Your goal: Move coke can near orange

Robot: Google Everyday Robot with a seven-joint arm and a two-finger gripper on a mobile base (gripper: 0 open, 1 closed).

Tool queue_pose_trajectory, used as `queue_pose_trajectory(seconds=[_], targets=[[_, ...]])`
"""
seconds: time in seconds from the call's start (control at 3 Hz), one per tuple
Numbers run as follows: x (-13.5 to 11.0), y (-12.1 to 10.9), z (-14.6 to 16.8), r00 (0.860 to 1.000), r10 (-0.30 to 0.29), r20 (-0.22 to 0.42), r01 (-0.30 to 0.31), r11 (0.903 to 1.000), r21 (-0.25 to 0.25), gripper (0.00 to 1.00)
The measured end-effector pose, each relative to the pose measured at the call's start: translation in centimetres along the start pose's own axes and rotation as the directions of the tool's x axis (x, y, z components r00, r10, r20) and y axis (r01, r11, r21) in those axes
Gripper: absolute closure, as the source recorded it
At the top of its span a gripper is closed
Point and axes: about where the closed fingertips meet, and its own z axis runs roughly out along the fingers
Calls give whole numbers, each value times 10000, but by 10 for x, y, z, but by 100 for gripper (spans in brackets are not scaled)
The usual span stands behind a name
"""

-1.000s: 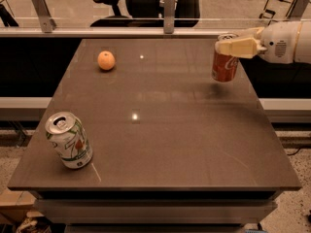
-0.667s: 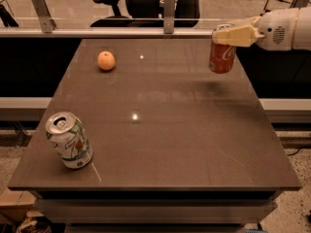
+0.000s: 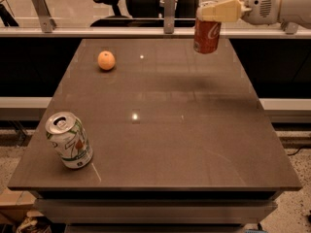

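Coke can (image 3: 207, 35) in mid-air over the far right part of the dark table (image 3: 160, 144), upright, white script facing the camera, its top clamped between the beige fingers of the gripper (image 3: 208, 14) reaching in from the right on a white arm (image 3: 279, 4). Hangs clear of the tabletop, well apart from the orange (image 3: 106, 60) resting at the far left. Near the front left corner, a white and green can (image 3: 69, 140), standing with its silver top up.
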Motion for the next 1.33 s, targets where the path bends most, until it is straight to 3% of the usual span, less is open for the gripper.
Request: queue_pose_trajectory(seconds=[0.67,1.33], targets=[[-37,19,48,9985,-549,19,548,9919,-1148,100],[-39,38,105,9985,-532,-122,486,9684,-2448,100]])
